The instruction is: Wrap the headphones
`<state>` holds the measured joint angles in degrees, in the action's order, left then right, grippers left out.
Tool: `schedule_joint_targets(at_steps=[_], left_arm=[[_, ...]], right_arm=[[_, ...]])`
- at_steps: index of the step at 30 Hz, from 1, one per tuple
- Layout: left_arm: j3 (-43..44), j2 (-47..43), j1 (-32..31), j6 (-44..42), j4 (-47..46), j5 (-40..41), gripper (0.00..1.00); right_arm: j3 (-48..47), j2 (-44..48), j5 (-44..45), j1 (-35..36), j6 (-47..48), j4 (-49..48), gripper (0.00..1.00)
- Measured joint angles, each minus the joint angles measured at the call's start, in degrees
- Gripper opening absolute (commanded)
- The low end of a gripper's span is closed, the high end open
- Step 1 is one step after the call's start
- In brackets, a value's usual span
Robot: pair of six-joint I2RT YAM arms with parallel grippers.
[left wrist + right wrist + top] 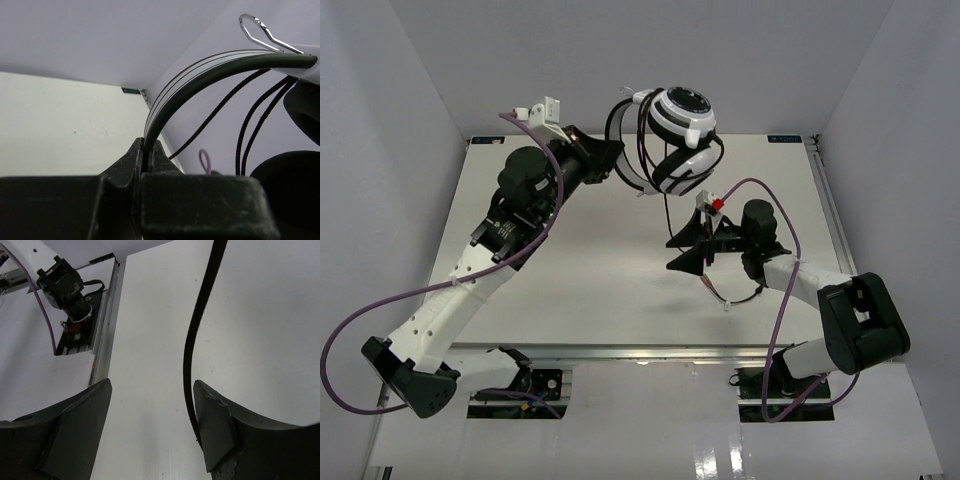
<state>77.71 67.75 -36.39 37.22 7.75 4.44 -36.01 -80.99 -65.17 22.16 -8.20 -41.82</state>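
Aloft, one headphones (pixel 682 128) are being pinched by the left gripper (pixel 146 156); one cord (pixel 200 325) is being straddled by the spread right gripper (pixel 152 385).

We see a white desk (pixel 590 300) with a flat, matte top. Along its right edge runs a metal side rail (pixel 827 210), and a metal front rail (pixel 650 350) lies along its near edge. At the far edge there is a small dark left label (pixel 485 141) near the left corner and a right label (pixel 785 139) near the right corner; we cannot read them. Plain pale walls (pixel 390 150) stand at the left, the back and the right of the desk. In front of the desk lies a glossy white floor (pixel 660 450) that shows reflections.
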Motion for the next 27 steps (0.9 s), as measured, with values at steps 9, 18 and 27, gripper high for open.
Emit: schedule_joint_targets(at_steps=[9, 18, 27], left_arm=[[8.31, 1.18, 0.82, 0.87, 0.32, 5.04, 0.00], [10.30, 2.06, 0.82, 0.61, 3.90, 6.26, 0.00], [12.09, 2.34, 3.42, -0.66, 5.79, 9.90, 0.00]], right_arm=[[4.24, 2.71, -0.77, 1.74, 4.67, 2.41, 0.75], [-1.56, 6.27, 0.13, 1.22, 20.55, 19.03, 0.60], [-1.42, 9.13, -0.09, 1.35, 34.47, 36.22, 0.42]])
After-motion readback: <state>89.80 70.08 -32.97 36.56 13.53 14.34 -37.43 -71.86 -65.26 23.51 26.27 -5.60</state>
